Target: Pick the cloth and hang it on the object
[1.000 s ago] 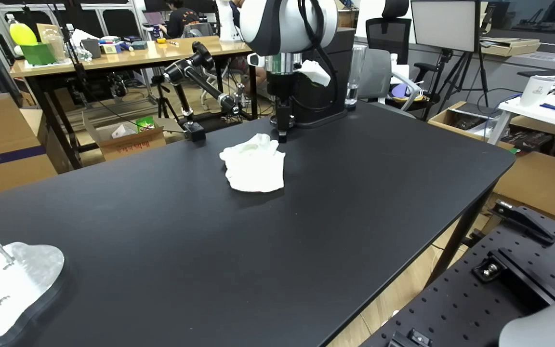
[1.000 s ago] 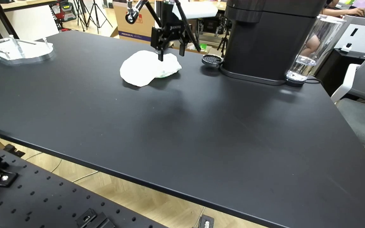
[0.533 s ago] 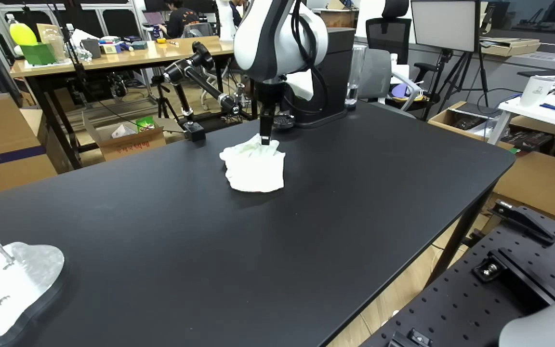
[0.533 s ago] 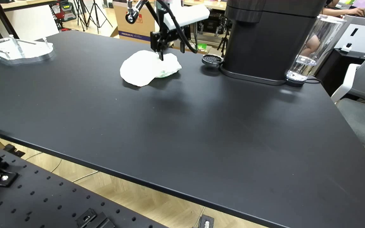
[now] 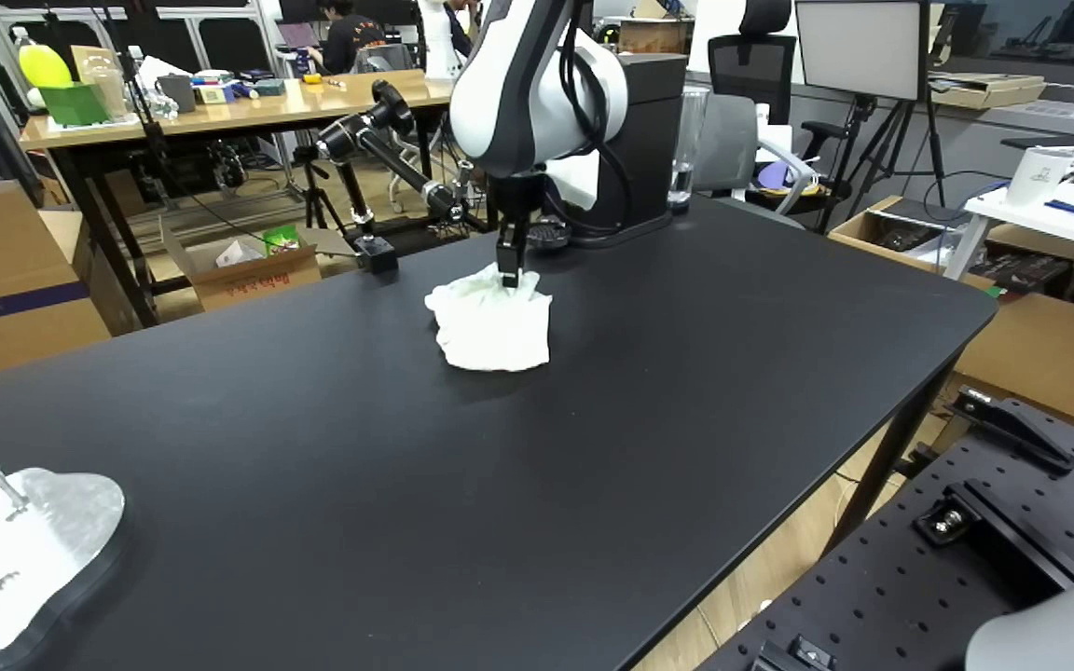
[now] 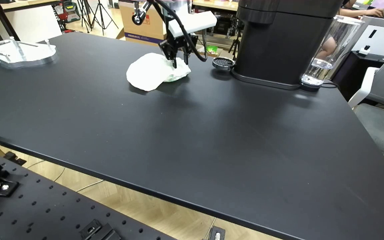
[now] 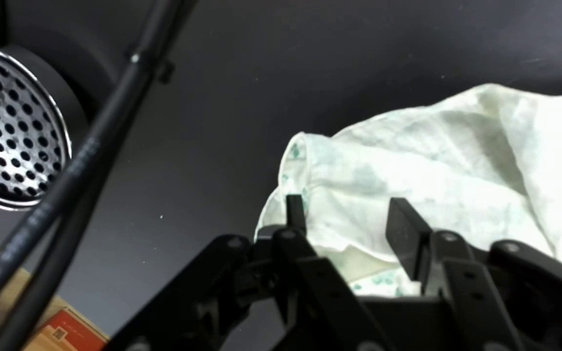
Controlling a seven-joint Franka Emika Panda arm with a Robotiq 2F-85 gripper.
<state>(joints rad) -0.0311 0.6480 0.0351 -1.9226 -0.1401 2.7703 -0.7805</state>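
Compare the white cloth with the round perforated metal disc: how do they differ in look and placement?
The cloth is creased and irregular in outline; the disc is round and full of small holes. The cloth is white with green flecks in places, while the disc is shiny silver. The open fingers are right at the cloth, whereas the disc sits off to one side, apart from them. Shared: neither is gripped.

Here the white cloth is bunched on the black surface, partly hidden by parted, tilted jaws!
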